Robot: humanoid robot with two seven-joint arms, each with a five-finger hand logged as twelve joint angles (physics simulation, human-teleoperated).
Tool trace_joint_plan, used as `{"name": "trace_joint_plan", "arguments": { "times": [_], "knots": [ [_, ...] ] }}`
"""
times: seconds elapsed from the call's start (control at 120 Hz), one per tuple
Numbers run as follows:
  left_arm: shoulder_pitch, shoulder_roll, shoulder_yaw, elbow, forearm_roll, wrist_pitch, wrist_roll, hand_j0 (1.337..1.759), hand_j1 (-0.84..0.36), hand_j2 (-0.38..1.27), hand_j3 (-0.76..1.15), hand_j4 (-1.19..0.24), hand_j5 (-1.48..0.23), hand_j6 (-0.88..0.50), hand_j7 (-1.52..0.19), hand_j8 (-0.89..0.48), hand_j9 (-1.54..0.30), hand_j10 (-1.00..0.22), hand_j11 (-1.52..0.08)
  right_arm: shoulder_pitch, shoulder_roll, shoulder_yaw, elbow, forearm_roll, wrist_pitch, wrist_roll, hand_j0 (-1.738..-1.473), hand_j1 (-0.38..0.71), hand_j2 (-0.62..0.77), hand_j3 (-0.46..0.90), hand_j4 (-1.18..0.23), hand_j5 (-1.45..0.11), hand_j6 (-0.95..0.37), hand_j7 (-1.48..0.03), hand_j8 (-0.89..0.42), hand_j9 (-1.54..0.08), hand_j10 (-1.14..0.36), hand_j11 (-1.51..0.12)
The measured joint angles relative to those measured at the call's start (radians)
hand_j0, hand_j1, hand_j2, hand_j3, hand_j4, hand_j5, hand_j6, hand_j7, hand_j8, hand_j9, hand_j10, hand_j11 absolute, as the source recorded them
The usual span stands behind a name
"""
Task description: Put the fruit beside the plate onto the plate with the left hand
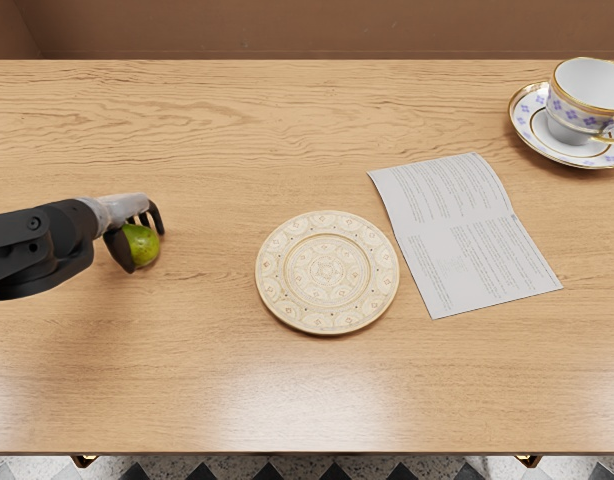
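**Q:** Fig. 1, hazards. What can go wrong, taken from the largest thing down?

**A:** The bench [187,380] is a smooth, flat wooden slab, so a round fruit dropped on it probably rolls off course. The plate [327,271], at mid-bench and well to the right of the fruit, is a shallow disc with a raised rim. A low carry could knock that rim and shove the plate toward the leaflet [462,235] just to its right. The left robot hand [127,232], at the left side, has its dark fingers curled around the fruit [142,244]. The grip covers only part of the skin, so the fruit may slip out in transit.

**Q:** Materials and shapes?

**A:** Bench: matt wood, warm brown, wavy grain. Leaflet: thin printed paper, flat, one centre fold. Plate: cream, round, embossed with rings of ornament, probably ceramic. Saucer [532,125] and cup [587,95], far right: glazed white, blue motifs, gilt edges. Robot hand: hard black links on a grey wrist. Fruit: small, rounded, glossy green-yellow. Whether it rests on the bench or is just lifted cannot be told.
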Motion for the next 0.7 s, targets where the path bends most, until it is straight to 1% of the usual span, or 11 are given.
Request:
{"name": "trace_joint_plan", "arguments": {
  "times": [0.2, 0.325, 0.442, 0.567, 0.633, 0.675, 0.7],
  "knots": [
    [-0.002, 0.000, 0.000, 0.002, -0.001, -0.007, 0.000, 1.656, -0.21, 0.17, 0.00, -0.53, -0.70, -0.45, -0.70, -0.43, -0.70, -0.53, -0.70, 0.000, 0.000, 0.000, -0.001, 0.000, 0.000, 0.000, -1.658, -0.32, -0.01, 0.00, -0.03, -0.03, -0.03, -0.03, -0.03, -0.03, -0.03, -0.03],
    [-0.002, 0.000, -0.001, 0.003, -0.009, -0.016, 0.000, 1.655, -0.22, 0.17, 0.00, -0.56, -0.72, -0.43, -0.73, -0.41, -0.74, -0.56, -0.73, 0.000, 0.000, 0.000, -0.001, 0.000, 0.000, 0.000, -1.658, -0.32, -0.01, 0.00, -0.03, -0.03, -0.03, -0.03, -0.03, -0.03, -0.03, -0.03],
    [-0.005, 0.001, -0.002, 0.003, -0.031, -0.024, 0.000, 1.654, -0.22, 0.19, 0.00, -0.59, -0.75, -0.43, -0.77, -0.42, -0.78, -0.59, -0.78, 0.000, 0.000, 0.000, -0.002, 0.000, 0.000, 0.000, -1.658, -0.32, -0.01, 0.00, -0.03, -0.03, -0.03, -0.03, -0.03, -0.03, -0.03, -0.03],
    [-0.006, 0.001, -0.002, 0.003, -0.041, -0.028, 0.000, 1.653, -0.21, 0.19, 0.00, -0.58, -0.79, -0.41, -0.81, -0.40, -0.82, -0.62, -0.82, 0.000, 0.000, 0.000, -0.003, 0.000, 0.000, 0.000, -1.658, -0.32, -0.01, 0.00, -0.03, -0.03, -0.03, -0.03, -0.03, -0.03, -0.03, -0.03],
    [-0.008, 0.000, -0.003, 0.003, -0.045, -0.029, 0.000, 1.654, -0.23, 0.24, 0.00, -0.58, -0.82, -0.41, -0.83, -0.39, -0.84, -0.63, -0.84, 0.000, 0.000, 0.000, -0.004, 0.000, 0.000, 0.000, -1.658, -0.32, -0.01, 0.00, -0.03, -0.03, -0.03, -0.03, -0.03, -0.03, -0.03, -0.03],
    [-0.010, 0.000, -0.003, 0.003, -0.048, -0.030, 0.000, 1.654, -0.25, 0.29, 0.00, -0.55, -0.83, -0.38, -0.84, -0.37, -0.85, -0.60, -0.85, 0.000, 0.000, 0.000, -0.004, 0.000, 0.000, 0.000, -1.658, -0.32, -0.01, 0.00, -0.03, -0.03, -0.03, -0.03, -0.03, -0.03, -0.03, -0.03],
    [-0.013, 0.000, -0.003, 0.004, -0.052, -0.031, 0.000, 1.654, -0.26, 0.27, 0.00, -0.55, -0.84, -0.38, -0.85, -0.36, -0.86, -0.60, -0.85, 0.000, 0.000, 0.000, -0.004, 0.000, 0.000, 0.000, -1.658, -0.32, -0.01, 0.00, -0.03, -0.03, -0.03, -0.03, -0.03, -0.03, -0.03, -0.03]
  ]
}}
